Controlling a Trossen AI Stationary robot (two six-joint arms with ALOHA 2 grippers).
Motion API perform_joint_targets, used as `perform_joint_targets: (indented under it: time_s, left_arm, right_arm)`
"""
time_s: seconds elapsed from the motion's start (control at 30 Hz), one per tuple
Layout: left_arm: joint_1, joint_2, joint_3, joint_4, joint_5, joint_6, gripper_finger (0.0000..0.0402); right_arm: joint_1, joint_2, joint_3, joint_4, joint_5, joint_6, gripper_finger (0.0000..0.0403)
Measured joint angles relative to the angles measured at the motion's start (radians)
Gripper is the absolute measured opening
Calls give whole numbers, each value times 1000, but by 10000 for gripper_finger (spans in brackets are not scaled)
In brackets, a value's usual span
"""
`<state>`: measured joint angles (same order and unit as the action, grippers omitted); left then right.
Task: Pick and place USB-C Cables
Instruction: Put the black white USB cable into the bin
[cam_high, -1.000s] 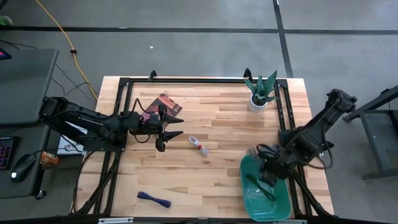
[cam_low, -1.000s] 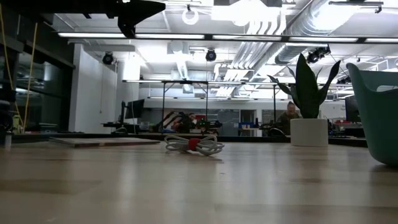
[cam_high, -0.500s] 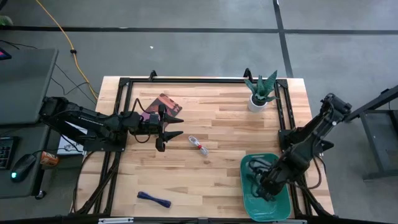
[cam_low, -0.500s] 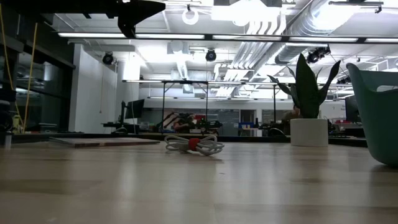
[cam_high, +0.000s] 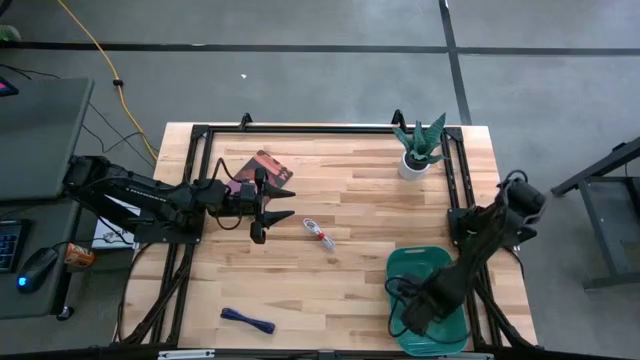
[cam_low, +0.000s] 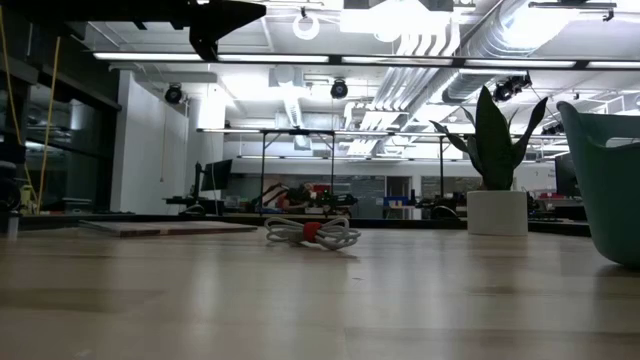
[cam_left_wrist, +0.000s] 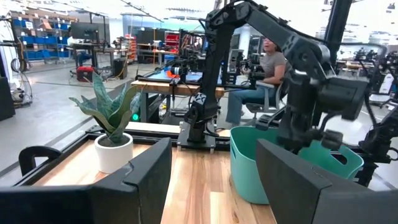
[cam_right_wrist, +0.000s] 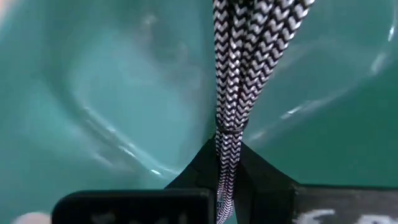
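Note:
My left gripper (cam_high: 288, 203) hangs open above the table beside the brown-red booklet (cam_high: 262, 166), well clear of the white-and-red cable (cam_high: 320, 234), which lies flat on the wood and also shows in the low view (cam_low: 310, 233). The dark blue cable (cam_high: 247, 320) lies near the table's near edge. My right gripper (cam_high: 412, 318) is down inside the teal bin (cam_high: 440, 262), shut on the silver-grey braided cable (cam_right_wrist: 249, 50). The green cable is hidden. My right gripper (cam_right_wrist: 225, 158) pinches the silver-grey braided cable between its two fingers at one end of the bundle (cam_right_wrist: 227, 140), where several strands run together. The fingers lie along the strands. The rest of the bundle reaches forward from the fingertips, over the bin's teal inside (cam_right_wrist: 112, 93).
A potted plant (cam_high: 420, 150) stands near the far right corner and shows in the left wrist view (cam_left_wrist: 112, 134). The teal bin (cam_left_wrist: 249, 168) sits at the near right. A black frame runs along the table's edges (cam_high: 300, 128). Bare wood lies between the cables.
My right arm has swung toward the table's near edge and down, carrying its gripper from the bin's far rim deep into the bin. The left arm and the cables on the table have stayed where they were.

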<state>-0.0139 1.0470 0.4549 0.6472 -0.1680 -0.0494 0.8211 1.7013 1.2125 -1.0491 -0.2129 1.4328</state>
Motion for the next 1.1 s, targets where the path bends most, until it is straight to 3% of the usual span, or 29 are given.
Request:
perform_joint_targets:
  time_s: [0.33, 0.6, 0.9, 1.1]
  left_arm:
    - [0, 0, 0, 0, 0, 0, 209]
    - [0, 0, 0, 0, 0, 0, 209]
    - [0, 0, 0, 0, 0, 0, 209]
    - [0, 0, 0, -1, 0, 0, 209]
  right_arm:
    - [0, 18, -86, 83, 18, -25, 3]
    - [-10, 18, -238, 245, -94, 20, 3]
    - [-10, 17, -261, 320, -87, 35, 5]
    - [-9, 17, -261, 319, -73, 41, 35]
